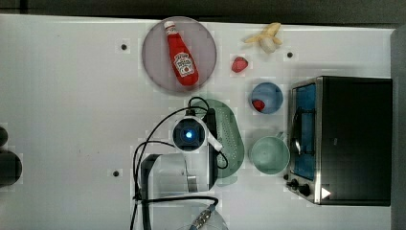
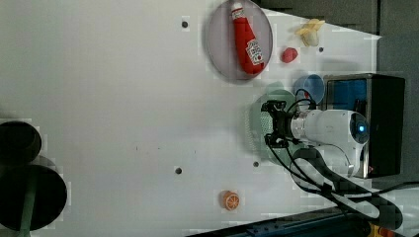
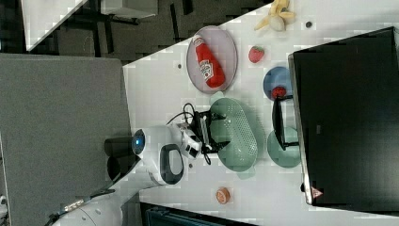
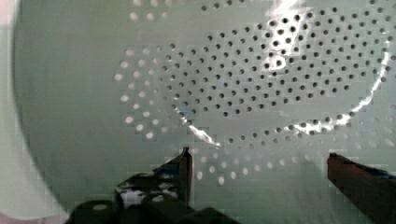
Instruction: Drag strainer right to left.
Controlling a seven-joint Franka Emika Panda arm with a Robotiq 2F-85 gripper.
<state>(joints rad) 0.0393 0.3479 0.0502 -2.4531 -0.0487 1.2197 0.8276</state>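
Task looks barely begun, judging from the layout: the strainer (image 1: 229,143) sits in the crowded part of the white table (image 1: 67,105), just beside the mint-green cup (image 1: 269,154) and close to the toaster oven (image 1: 342,140), w/ the blue bowl (image 1: 266,97) holding a small red item near one end and the plate (image 1: 194,36) carrying the ketchup bottle (image 1: 181,53) past that. The wide bare stretch toward the top view's left is where it presumably has to end up, so the whole drag is left. The gripper (image 3: 215,131) hangs over the strainer's long side nearest the arm; in the wrist view its fingers (image 4: 183,168) stand wide apart above the perforated inner wall, nothing between them, no grip yet. Can't tell if a fingertip touches the plastic. Left to do, as I read it: seat a finger inside the bowl or over the rim, then pull across w/o snagging the plate. The strawberry (image 1: 239,64), banana (image 1: 266,38) and orange half (image 2: 230,200) lie well clear.
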